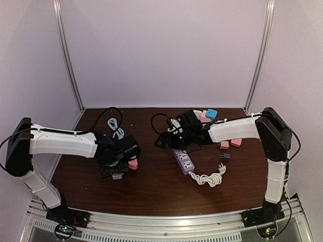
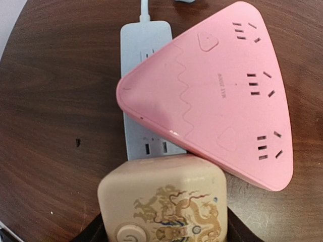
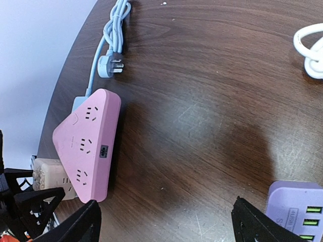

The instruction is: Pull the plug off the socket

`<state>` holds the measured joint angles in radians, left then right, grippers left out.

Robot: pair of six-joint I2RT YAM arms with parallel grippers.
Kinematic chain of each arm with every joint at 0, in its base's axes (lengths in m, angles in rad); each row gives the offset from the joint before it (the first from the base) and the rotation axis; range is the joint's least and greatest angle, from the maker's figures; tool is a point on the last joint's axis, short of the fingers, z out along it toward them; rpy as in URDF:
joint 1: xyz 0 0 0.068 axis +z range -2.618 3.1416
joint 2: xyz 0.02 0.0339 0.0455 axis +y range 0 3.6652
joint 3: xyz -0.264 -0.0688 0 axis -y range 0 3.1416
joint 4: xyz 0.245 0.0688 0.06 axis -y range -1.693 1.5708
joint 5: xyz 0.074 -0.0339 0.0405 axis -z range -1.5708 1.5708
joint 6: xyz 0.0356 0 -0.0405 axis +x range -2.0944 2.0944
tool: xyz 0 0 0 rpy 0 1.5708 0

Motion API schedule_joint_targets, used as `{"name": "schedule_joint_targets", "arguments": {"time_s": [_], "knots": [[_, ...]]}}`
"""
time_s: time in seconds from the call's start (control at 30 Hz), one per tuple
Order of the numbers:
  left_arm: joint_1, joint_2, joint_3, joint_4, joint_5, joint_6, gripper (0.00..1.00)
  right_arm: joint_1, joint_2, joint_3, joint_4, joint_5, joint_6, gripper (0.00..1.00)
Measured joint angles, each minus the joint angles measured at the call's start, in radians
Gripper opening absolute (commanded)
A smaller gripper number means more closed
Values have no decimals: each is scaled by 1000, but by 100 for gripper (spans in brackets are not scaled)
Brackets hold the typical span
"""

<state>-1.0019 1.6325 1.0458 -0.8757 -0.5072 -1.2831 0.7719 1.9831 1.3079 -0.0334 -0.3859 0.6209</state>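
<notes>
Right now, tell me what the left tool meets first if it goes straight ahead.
The left tool holds the cream plug; straight past it, the pink power strip lying on the white strip comes first, though depth is unclear.

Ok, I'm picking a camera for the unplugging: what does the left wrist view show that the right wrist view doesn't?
Only left wrist: the dragon print on the cream adapter, and the sockets of the white strip. Only right wrist: a pale blue plug, a purple strip, a white cord, and the open right end effector. Both: the pink triangular strip and the adapter.
</notes>
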Motion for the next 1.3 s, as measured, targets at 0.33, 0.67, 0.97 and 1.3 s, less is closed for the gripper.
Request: {"name": "schedule_joint_targets", "arguments": {"time_s": [0.33,0.67,0.97,1.3], "knots": [[108,-218,-208,202,174,217,36,47,79,78,103,-115,67,91],[157,-277,-260,256,272,346,35,89,241,145,247,-240,203,89],[160,-296,-280,281,284,382,35,122,329,217,356,-321,301,78],[166,-331,-317,327,312,422,36,132,414,253,488,-369,429,60]]}}
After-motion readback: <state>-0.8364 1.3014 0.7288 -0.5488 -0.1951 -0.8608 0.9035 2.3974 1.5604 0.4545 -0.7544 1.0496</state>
